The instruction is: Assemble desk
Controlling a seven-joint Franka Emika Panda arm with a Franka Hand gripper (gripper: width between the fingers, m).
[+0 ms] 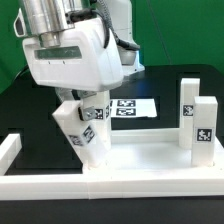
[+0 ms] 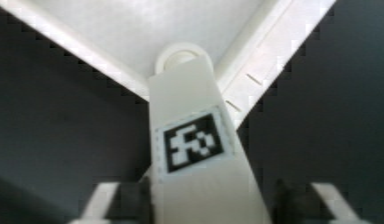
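A white tagged leg [image 1: 85,135] is gripped by the claw [image 1: 72,103] and held tilted, its lower end aimed at the tabletop's [image 1: 140,165] near corner, presumably for seating in a socket.

The flat black desk [image 1: 165,85] carries the marker board [image 1: 135,106], lying flat at the rear. A white plastic rectangular tray-like tabletop [image 1: 150,160] lies against a long white border bar [image 1: 40,186]. At the exterior view's right, a short square white tagged leg [image 1: 189,105] and a second tagged leg [image 1: 203,128] stand upright, apparently on the tabletop.
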